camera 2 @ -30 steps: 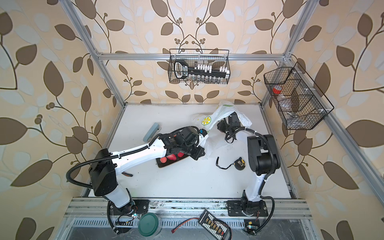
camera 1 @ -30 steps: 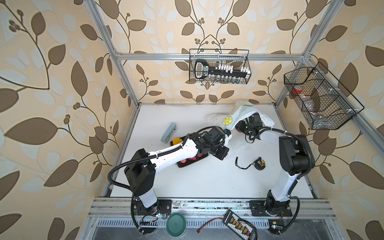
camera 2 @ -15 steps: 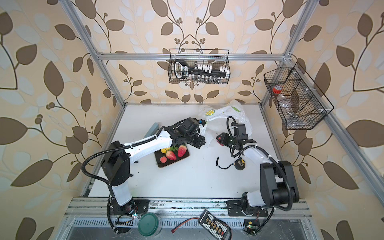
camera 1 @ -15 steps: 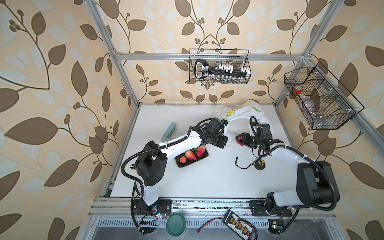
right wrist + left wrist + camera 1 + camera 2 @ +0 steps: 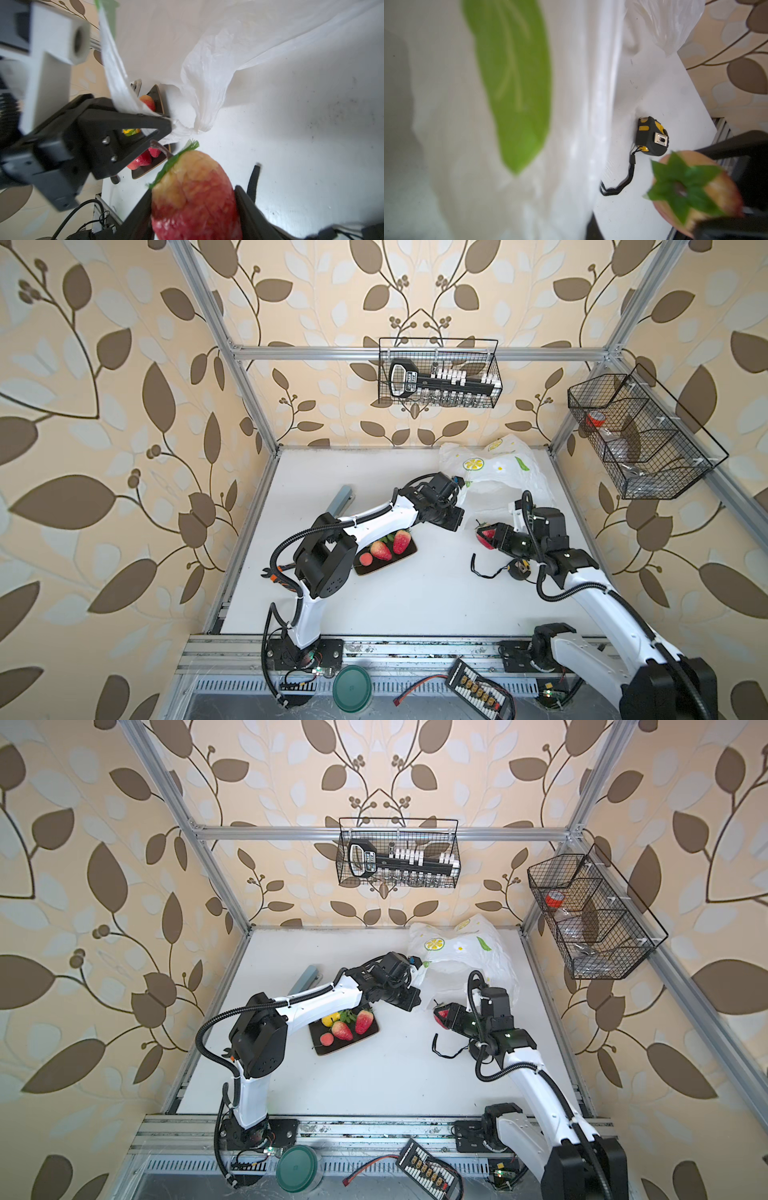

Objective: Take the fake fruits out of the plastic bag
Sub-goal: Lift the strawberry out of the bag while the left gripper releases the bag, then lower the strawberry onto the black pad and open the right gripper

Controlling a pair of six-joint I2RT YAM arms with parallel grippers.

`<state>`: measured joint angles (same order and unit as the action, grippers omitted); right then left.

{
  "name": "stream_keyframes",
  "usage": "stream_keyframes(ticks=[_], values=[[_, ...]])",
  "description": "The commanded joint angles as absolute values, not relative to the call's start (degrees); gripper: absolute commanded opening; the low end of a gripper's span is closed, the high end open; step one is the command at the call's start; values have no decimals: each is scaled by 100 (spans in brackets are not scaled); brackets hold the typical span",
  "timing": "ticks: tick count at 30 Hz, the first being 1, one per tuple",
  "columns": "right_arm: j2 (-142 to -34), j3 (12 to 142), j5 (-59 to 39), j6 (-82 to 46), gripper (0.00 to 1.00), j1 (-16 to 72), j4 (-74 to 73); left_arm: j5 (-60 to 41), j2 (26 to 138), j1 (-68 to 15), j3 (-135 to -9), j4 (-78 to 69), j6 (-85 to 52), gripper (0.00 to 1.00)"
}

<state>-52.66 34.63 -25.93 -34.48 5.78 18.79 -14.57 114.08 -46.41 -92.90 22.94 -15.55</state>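
Note:
The plastic bag (image 5: 498,472) (image 5: 461,952) lies crumpled at the back right, white with lemon and leaf prints. My left gripper (image 5: 459,512) (image 5: 415,997) (image 5: 166,125) is at its near edge, shut on a taut strip of the bag (image 5: 116,68). The film (image 5: 571,83) fills most of the left wrist view. In front of the bag, my right gripper (image 5: 492,537) (image 5: 446,1019) (image 5: 194,193) is shut on a red strawberry (image 5: 485,536) (image 5: 193,197), held above the table. Two strawberries (image 5: 401,541), a peach (image 5: 365,559) and a lemon (image 5: 330,1018) lie on the dark tray (image 5: 332,1051).
A black and yellow tape measure (image 5: 519,568) (image 5: 652,137) with a strap lies under my right wrist. A grey-blue block (image 5: 343,499) rests near the left edge. Wire baskets hang on the back wall (image 5: 440,373) and the right wall (image 5: 640,439). A green lid (image 5: 352,688) sits below the front rail.
My right gripper has come out of the bag holding the strawberry and moved toward the front. The left arm has swung off the tray, uncovering the fruits, while its gripper stays at the bag's edge.

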Motion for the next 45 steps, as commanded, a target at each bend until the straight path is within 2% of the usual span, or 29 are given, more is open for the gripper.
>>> stream_keyframes(ticks=[1, 7, 11, 12, 18, 21, 23, 28, 32, 39, 45], values=[[-4830, 3670, -2288, -3594, 40, 607, 2583, -1297, 11270, -4667, -9236, 2364, -1467, 35], [-4343, 4211, -1638, -3425, 39, 606, 3086, -1643, 10675, -4752, -8756, 2205, -1394, 72], [-4255, 4520, -1392, -3043, 38, 600, 3285, -1644, 10003, -4826, -8243, 2011, -1407, 87], [-4246, 4610, -1407, -2948, 38, 611, 3288, -1642, 9808, -4838, -8133, 2019, -1409, 99], [-4205, 4946, -2123, -2372, 40, 661, 2640, -1547, 8664, -4836, -7222, 1867, -1522, 99], [-4476, 5109, -2147, -2103, 38, 984, 2369, -546, 7948, -4811, -6835, 1996, -1836, 99], [-4811, 5309, -1756, -1880, 37, 1572, 2364, 205, 7536, -4685, -6652, 2141, -2140, 99], [-5977, 5684, -24, -1206, 38, 3838, 2194, 2033, 6588, -4068, -6345, 2860, -3187, 99], [-7092, 5916, 562, -960, 38, 4786, 1687, 3051, 5890, -3806, -6018, 3156, -3698, 99], [-9246, 7102, 756, -1028, 38, 5048, 1044, 4648, 4863, -3757, -5725, 4290, -4851, 99], [-10821, 8503, 817, -1028, 38, 5049, 1347, 5027, 4118, -3758, -5420, 4850, -5167, 99]])
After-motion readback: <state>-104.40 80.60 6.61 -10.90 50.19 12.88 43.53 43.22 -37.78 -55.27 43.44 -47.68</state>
